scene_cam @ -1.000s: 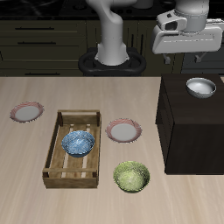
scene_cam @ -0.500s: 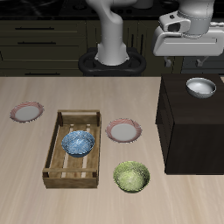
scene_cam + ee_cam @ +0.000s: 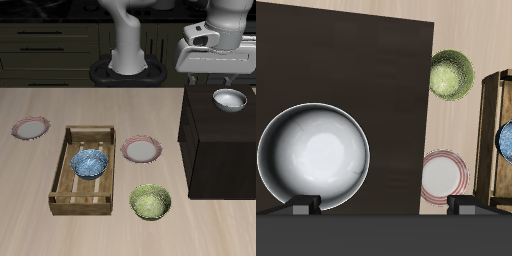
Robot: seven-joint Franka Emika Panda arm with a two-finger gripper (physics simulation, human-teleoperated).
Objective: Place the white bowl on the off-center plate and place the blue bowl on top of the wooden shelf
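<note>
Pale wooden desk (image 3: 60, 222) with light grain, bare across most of its front. Behind it, dark cabinetry with drawer fronts and thin handles along the back of the room. Grey robot base (image 3: 128, 60) on a dark round mount at the desk's back edge.

Wooden shelf (image 3: 215, 140): dark, almost black block standing at one end of the desk, flat top, much taller than the bowls. White bowl (image 3: 230, 99) upright on that top, glossy greyish inside; in the wrist view (image 3: 312, 155) seen from directly above, round and whole against the dark top.

End effector (image 3: 217, 84) hanging in the air above the white bowl, apart from it, holding nothing. Fingers spread wide: in the wrist view, dark fingertips (image 3: 303, 206) showing at either side of the frame, the bowl's rim near one of them.

Light slatted crate (image 3: 85, 168) near the desk's middle, with the blue bowl (image 3: 89, 163) upright inside it. Plate with pink-red rim (image 3: 141, 150) just beside the crate, between crate and shelf. A second, similar plate (image 3: 30, 127) well apart, near the far side edge of the desk. Yellow-green bowl (image 3: 150, 201) nearer the front edge, close to the crate's corner.
</note>
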